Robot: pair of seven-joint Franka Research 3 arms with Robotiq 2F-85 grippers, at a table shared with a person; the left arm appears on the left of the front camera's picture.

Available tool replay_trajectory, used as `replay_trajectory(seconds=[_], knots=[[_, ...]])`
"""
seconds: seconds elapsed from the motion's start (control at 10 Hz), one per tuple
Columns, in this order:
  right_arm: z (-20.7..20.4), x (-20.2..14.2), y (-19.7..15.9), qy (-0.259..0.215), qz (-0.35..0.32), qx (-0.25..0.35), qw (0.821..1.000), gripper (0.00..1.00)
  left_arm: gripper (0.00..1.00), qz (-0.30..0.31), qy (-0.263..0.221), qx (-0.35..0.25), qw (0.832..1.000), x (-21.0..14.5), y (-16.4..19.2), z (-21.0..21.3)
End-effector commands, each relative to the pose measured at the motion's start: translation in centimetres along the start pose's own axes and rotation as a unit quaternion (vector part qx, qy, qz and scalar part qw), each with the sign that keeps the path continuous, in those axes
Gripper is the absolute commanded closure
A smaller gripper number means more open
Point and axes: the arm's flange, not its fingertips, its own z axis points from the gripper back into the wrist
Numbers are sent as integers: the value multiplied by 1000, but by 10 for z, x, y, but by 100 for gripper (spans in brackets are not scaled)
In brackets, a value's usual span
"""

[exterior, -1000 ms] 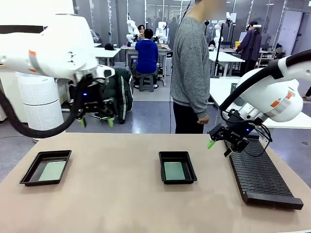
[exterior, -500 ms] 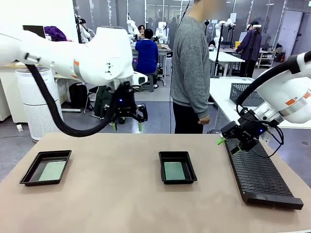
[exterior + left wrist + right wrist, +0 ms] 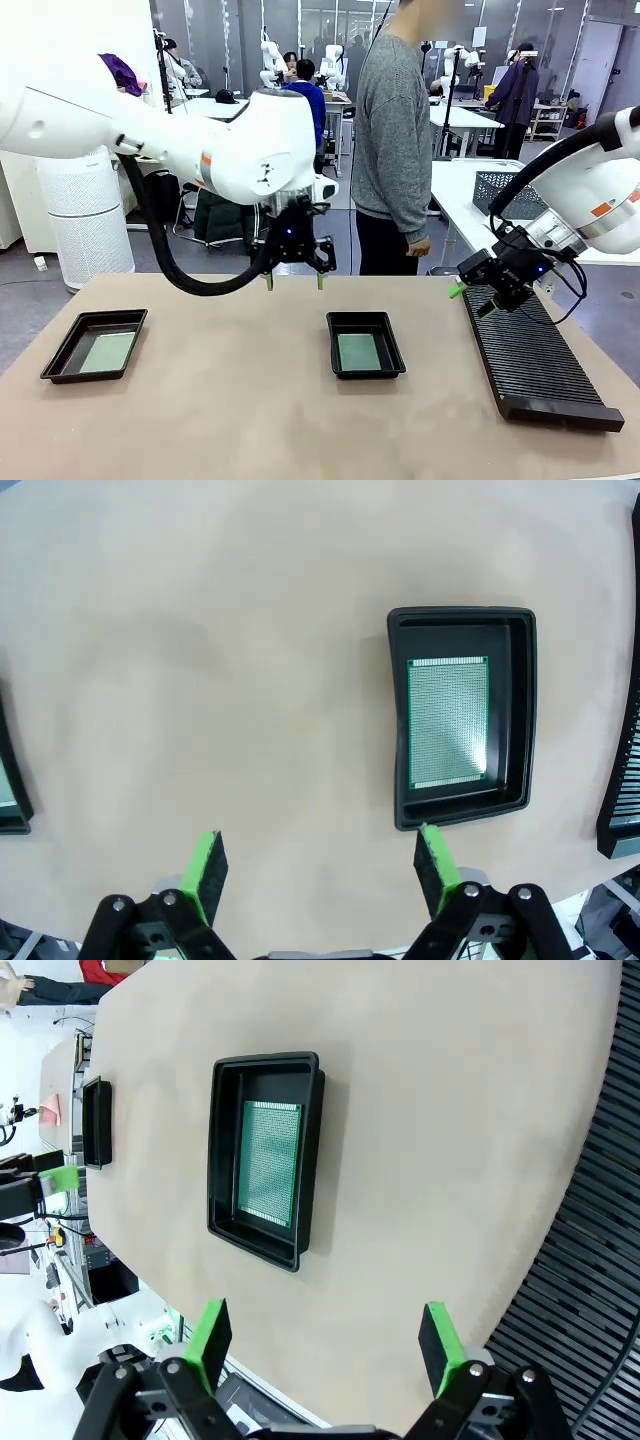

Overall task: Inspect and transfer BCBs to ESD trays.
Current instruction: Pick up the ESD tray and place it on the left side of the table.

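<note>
Both claws spread, empty; left gripper (image 3: 295, 281) hangs upper middle, behind and left of the middle tray (image 3: 366, 343) with its BCB (image 3: 358, 351); right gripper (image 3: 470, 299) over the rack (image 3: 535, 362); I'd centre over the board, drop slow, pinch edges only.

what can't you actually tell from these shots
- Rack slots: front view too distant and the right gripper covers its far end; wrist views cut it at the edge, so any board there is unclear.
- Left tray: left wrist view clips it to a sliver; its BCB looks pale, surface unreadable.
- Middle tray's BCB: glare in left wrist view; defects too small.
- Person's hand: too small to tell if holding anything.
</note>
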Motion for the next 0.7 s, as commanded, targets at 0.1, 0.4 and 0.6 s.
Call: replay_trajectory(seconds=[0.1, 0.4, 0.6], knots=[[-1, 0, 1, -1, -5, -3, 1000, 0, 0, 5, -7, 5, 1000, 11, -24, -28], [-1, 0, 1, -1, -5, -3, 1000, 0, 0, 17, -2, 11, 1000, 15, -37, -58], [-1, 0, 1, -1, -5, -3, 1000, 0, 0, 17, -1, 10, 1000, 17, -42, -78]])
